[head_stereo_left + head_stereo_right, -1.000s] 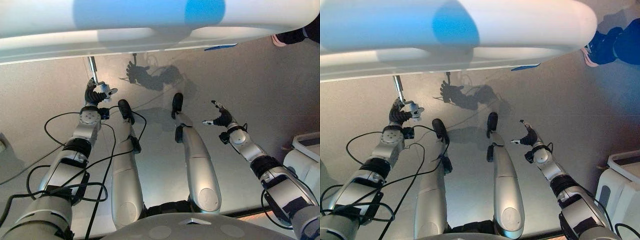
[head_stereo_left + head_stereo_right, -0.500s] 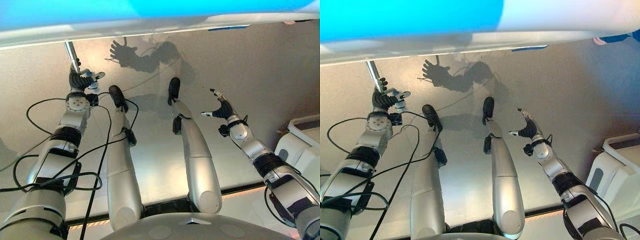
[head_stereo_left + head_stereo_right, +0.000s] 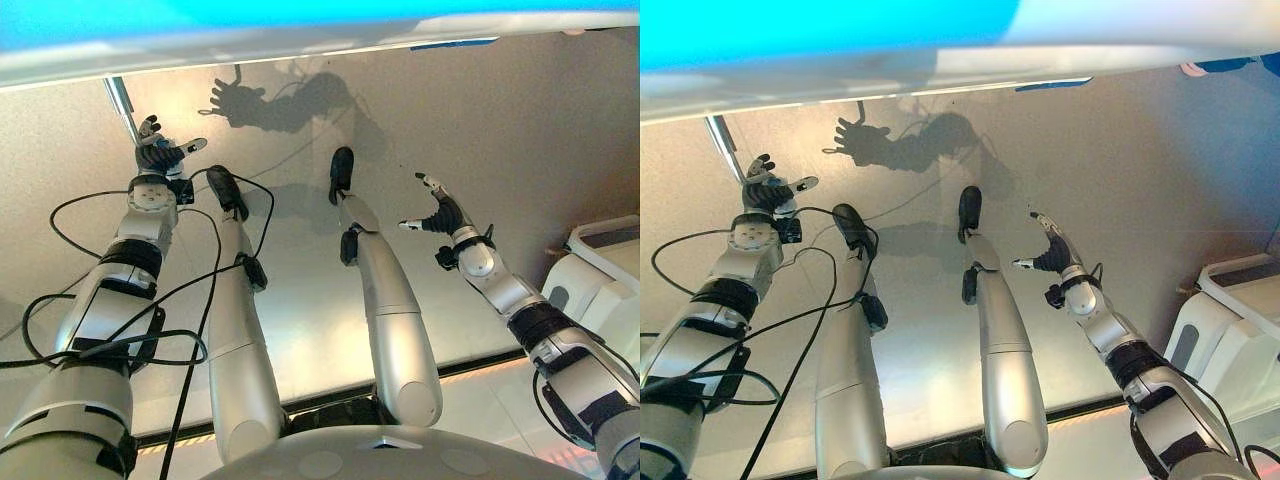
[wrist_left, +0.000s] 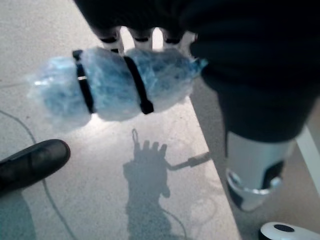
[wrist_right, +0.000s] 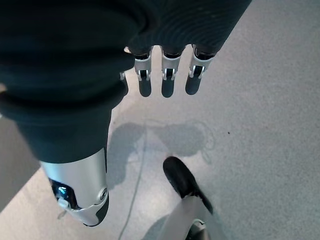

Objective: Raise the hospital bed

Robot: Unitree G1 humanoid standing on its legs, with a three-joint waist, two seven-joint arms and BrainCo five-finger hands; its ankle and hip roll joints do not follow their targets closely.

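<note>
Your left hand (image 3: 160,155) is hovering with relaxed fingers beside the bed's crank rod (image 3: 122,108) at far left, its wrapped handle (image 4: 112,85) ungrasped, while your right hand (image 3: 440,212) is idling spread, so cranking looks unfinished.

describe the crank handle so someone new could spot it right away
Start at the bed, the pale edge across the top of the eye views. A metal rod slants down from under it on the robot's left. The handle sits by the left hand, wrapped in crinkled clear plastic with two black ties.
</note>
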